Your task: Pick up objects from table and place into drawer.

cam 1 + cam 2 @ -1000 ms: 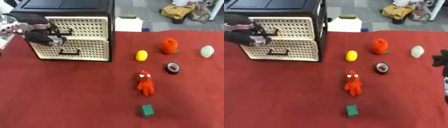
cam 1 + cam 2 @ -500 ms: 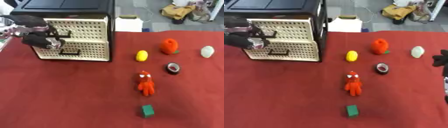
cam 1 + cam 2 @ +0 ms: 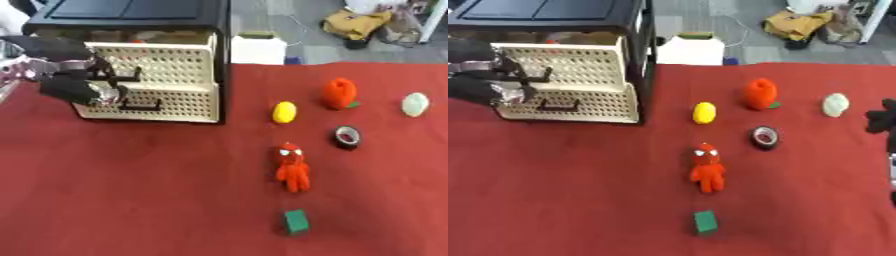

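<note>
Opening the drawer is where you are; no object has gone in yet, by the look of things. A black cabinet point(image 3: 131, 15) with two cream perforated drawers sits at the far left of the red table point(image 3: 131, 190). The upper drawer point(image 3: 166, 67) appears drawn partly out, and something small and orange shows in the gap above its front. Your left hand point(image 3: 74, 82) is at that drawer's front, fingers curled round its dark handle. Your right hand point(image 3: 881, 120) shows only as a dark shape at the right edge of the right eye view, and whether its fingers are spread or curled cannot be told.

All the objects lie on the cloth, well apart from the cabinet: an orange pepper-like toy point(image 3: 339, 93), a red figure point(image 3: 291, 162), a pale green egg shape point(image 3: 415, 104), a yellow lemon shape point(image 3: 283, 111), a dark roll of tape point(image 3: 346, 136), and a small green block point(image 3: 295, 221) nearest you. Six picks likely remain.
</note>
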Tool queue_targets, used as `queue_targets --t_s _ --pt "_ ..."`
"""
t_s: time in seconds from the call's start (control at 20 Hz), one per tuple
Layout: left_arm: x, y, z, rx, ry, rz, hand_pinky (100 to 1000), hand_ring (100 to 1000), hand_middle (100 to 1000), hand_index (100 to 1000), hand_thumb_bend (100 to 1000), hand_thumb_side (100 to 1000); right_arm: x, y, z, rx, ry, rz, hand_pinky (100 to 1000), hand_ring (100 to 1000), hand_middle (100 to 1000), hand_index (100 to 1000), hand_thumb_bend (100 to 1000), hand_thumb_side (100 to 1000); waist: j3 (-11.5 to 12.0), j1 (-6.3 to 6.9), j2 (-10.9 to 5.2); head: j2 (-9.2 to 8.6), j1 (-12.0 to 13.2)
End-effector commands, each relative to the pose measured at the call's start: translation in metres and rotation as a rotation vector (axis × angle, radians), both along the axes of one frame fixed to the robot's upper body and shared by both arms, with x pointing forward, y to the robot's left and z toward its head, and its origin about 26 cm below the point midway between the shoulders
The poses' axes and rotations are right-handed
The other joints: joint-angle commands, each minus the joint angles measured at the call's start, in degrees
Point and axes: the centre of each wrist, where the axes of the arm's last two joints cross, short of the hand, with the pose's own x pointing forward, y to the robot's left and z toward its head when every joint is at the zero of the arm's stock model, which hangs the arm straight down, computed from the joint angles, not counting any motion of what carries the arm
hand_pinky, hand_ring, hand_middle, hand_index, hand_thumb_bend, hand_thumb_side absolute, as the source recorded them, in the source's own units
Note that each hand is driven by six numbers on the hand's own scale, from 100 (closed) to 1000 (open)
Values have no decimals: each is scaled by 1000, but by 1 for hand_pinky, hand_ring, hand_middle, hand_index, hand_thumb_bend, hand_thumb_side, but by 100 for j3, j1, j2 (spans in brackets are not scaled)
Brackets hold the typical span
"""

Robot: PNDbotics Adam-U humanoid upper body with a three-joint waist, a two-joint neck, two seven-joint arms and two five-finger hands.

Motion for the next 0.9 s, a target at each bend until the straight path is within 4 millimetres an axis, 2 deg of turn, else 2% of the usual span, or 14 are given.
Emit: queue_targets --t_s 0.05,0.25,0.9 --pt "-7 5 11 15 -25 13 100 100 100 766 190 1000 -2 -2 7 -10 -22 -3 692 706 501 785 109 783 6 -5 -129 -38 4" --pt "-14 13 8 -12 -33 24 100 100 100 762 172 1000 -2 -3 7 -7 -21 -4 692 706 501 785 107 781 24 -8 -145 -49 0" --pt "-35 18 -1 -43 -47 31 100 100 100 760 152 1000 -2 -3 8 0 -25 -3 692 706 502 785 104 783 18 -20 -166 -65 19"
